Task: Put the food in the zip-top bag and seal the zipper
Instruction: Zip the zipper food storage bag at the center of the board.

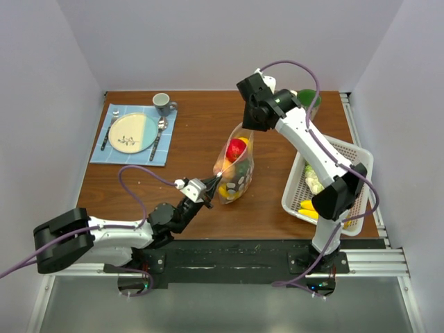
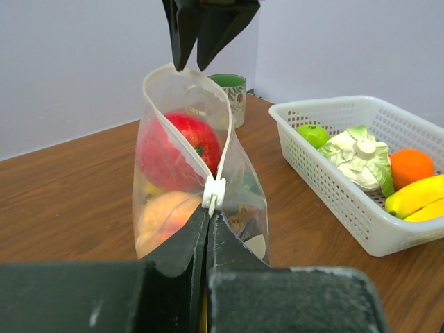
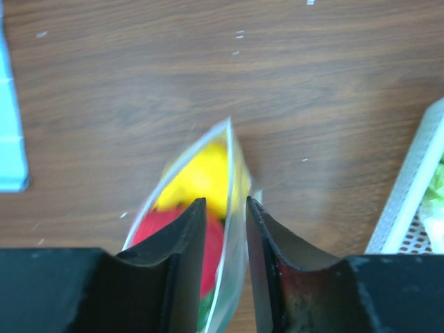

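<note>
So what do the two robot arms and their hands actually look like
Both arms have white link shells with black joints and black bases. A purple cable loops along the left arm and the right arm. The left hand and right hand have black, tapered fingers; the left one also has a white part.

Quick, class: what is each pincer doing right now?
Left pincer: closed on the zipper of the zip-top bag.
Right pincer: opening at the bag's far end.

Bright, even light, soft shadows; right wrist view blurred.
</note>
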